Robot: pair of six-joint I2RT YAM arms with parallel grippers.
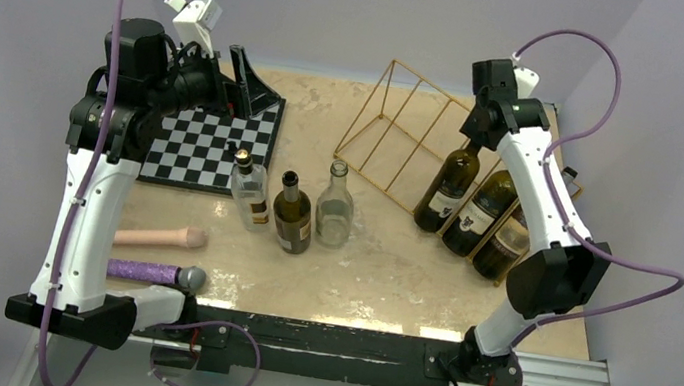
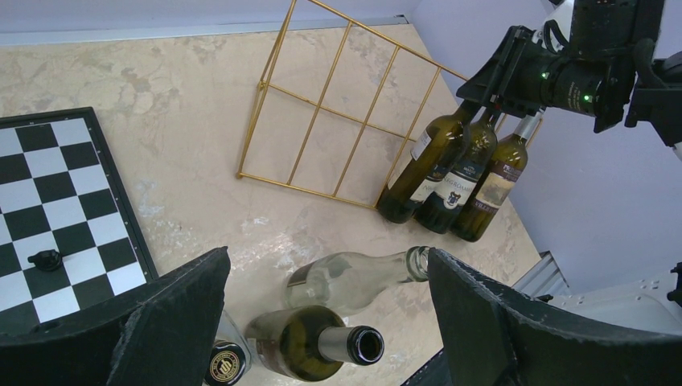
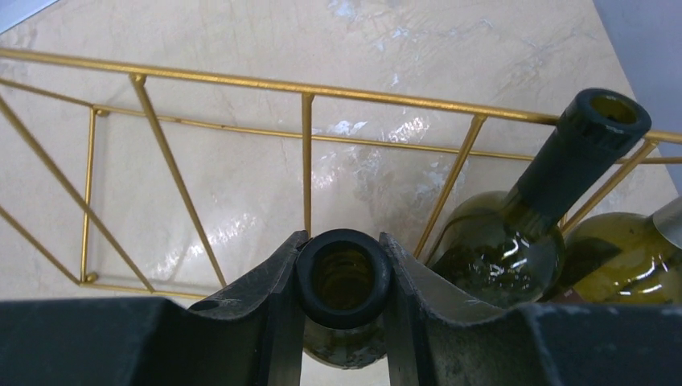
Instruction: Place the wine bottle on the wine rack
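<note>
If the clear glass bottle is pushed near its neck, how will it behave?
The clear bottle stands upright, tall and narrow, so it would probably tip. It looks empty, so likely light. Once down, round glass may roll or crack.

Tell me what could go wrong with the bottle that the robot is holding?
The right end effector grips the wine bottle only by its neck, so it might slip. The neighbouring bottle lies close beside it, so they could clink. The wine rack is thin wire and might shift.

walls (image 1: 374, 6): pale lilac, three sides | tabletop (image 1: 388, 270): beige marble, glossy glare
</note>
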